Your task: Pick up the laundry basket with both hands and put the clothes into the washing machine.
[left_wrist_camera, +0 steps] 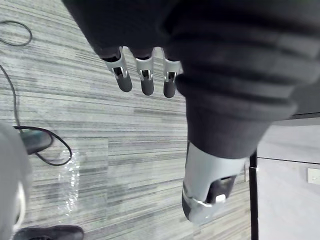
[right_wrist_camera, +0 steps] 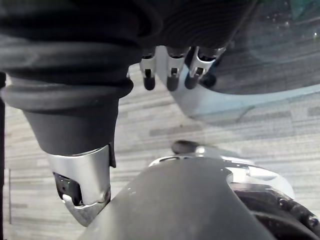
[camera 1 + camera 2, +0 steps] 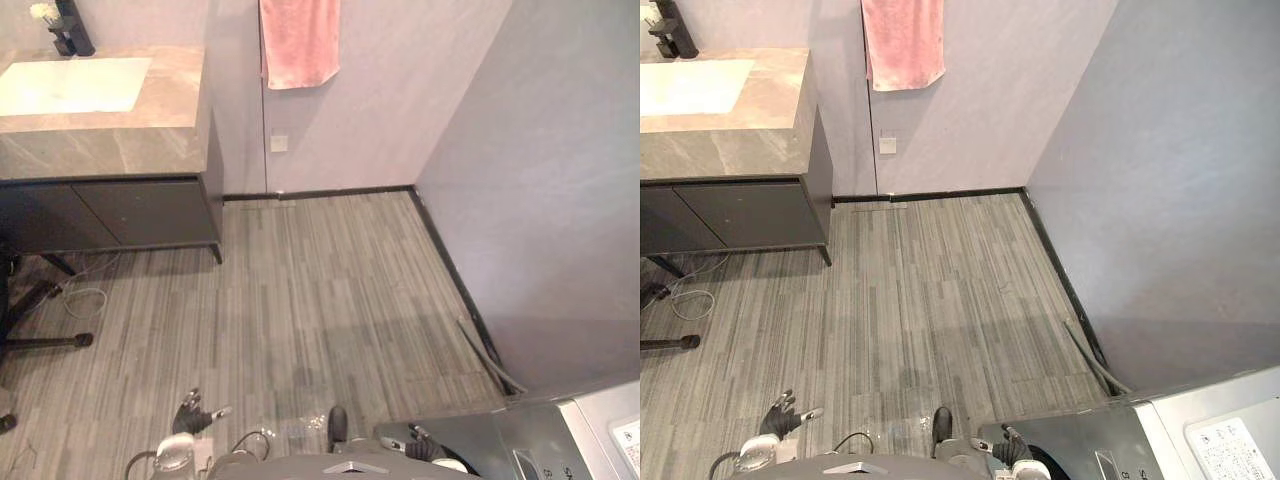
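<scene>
Hanging low at 7 and 5 o'clock, left hand (image 3: 193, 413) and right hand (image 3: 1012, 448) slack-fingered, holding nothing. Washing machine (image 3: 1200, 430) at 4 o'clock. Basket location undeterminable; locate before reaching.

Washing machine (image 3: 560, 435), silver-grey top with a white panel, at the lower right corner beside the grey wall, on the striped floor; its glass door (image 2: 280, 45) swung open, curved, reflective
</scene>
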Controlling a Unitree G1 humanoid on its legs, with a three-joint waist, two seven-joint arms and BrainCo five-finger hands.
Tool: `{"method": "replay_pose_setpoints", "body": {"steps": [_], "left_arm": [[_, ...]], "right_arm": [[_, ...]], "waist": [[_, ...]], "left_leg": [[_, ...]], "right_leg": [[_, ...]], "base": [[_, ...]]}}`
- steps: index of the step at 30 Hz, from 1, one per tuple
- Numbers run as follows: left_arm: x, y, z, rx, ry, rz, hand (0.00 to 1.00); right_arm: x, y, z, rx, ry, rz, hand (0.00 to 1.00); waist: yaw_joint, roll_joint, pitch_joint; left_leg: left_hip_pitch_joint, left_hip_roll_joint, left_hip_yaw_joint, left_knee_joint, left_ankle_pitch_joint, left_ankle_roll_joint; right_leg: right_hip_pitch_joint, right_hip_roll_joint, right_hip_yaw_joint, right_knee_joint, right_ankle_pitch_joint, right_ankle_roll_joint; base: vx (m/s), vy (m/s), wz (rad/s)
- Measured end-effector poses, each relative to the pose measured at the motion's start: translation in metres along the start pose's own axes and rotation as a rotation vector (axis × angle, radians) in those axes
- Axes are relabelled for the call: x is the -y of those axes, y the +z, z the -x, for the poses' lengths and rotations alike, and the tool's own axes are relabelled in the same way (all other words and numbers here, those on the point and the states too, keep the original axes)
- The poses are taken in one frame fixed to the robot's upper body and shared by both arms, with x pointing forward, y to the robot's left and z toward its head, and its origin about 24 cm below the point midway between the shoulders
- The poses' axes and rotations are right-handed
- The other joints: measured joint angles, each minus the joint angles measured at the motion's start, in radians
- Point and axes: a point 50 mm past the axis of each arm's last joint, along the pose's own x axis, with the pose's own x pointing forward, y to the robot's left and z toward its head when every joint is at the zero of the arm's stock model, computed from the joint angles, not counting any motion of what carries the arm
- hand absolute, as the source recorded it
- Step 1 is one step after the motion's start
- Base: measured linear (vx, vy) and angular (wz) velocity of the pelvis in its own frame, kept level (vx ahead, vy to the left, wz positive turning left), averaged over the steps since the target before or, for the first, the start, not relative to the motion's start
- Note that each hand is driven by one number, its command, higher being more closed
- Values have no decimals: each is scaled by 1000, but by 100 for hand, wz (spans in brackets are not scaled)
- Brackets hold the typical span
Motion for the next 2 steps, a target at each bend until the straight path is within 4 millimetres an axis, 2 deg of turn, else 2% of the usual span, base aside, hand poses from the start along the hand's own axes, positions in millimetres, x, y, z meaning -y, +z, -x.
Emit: {"method": "replay_pose_setpoints", "body": {"steps": [2], "left_arm": [[5, 0, 1, 5, -5, 23, 0]], "right_arm": [[2, 0, 0, 1, -5, 3, 0]], "waist": [[2, 19, 0]], "left_leg": [[12, 0, -1, -7, 0, 0]], "right_leg": [[7, 2, 2, 0, -1, 0]], "base": [[13, 1, -6]]}}
